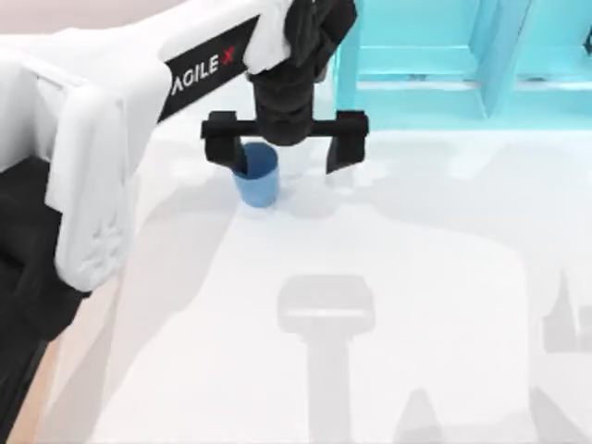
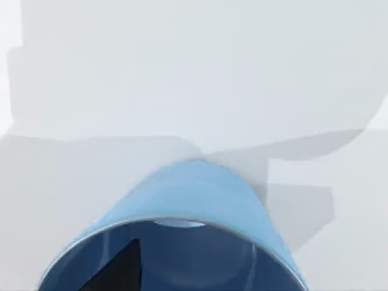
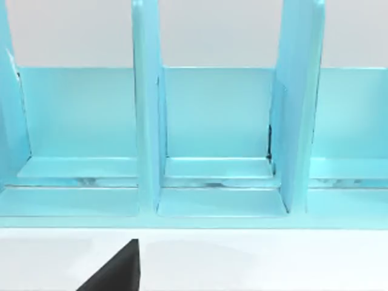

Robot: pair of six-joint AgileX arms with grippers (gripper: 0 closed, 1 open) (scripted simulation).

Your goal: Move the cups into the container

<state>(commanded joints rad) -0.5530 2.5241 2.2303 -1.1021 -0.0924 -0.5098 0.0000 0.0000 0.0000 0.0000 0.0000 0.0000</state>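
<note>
Item one, left side of the table (image 1: 398, 277): our left arm, white with AgileX lettering on a black band, reaches from the near left edge toward the far middle. Our left gripper (image 1: 281, 150) hangs over the far part of the white table surface, jaws wide apart. One black finger (image 1: 224, 141) sits at the rim of the blue cup (image 1: 257, 176); we cannot tell whether it touches. The other finger stands well to the right of the cup, clear of it.

Item two, the blue cup: a plain tapered tumbler, upright, mouth open upward, resting on the table just left of centre and toward the far side. It lies under the left part of the gripper's span; most of the gap between the jaws falls to its right. In the left wrist view the cup (image 2: 194, 206) looms close, its inside visible, with a dark fingertip (image 2: 121, 270) at its rim.

Item three, far right: a turquoise cabinet (image 1: 435, 65) with upright dividers and shallow shelves stands along the far edge of the table. The right wrist view faces this cabinet (image 3: 212, 133) squarely, showing its compartments, a strip of white table before it, and one dark fingertip (image 3: 118, 270) of our right gripper; we cannot tell how its jaws stand.
</note>
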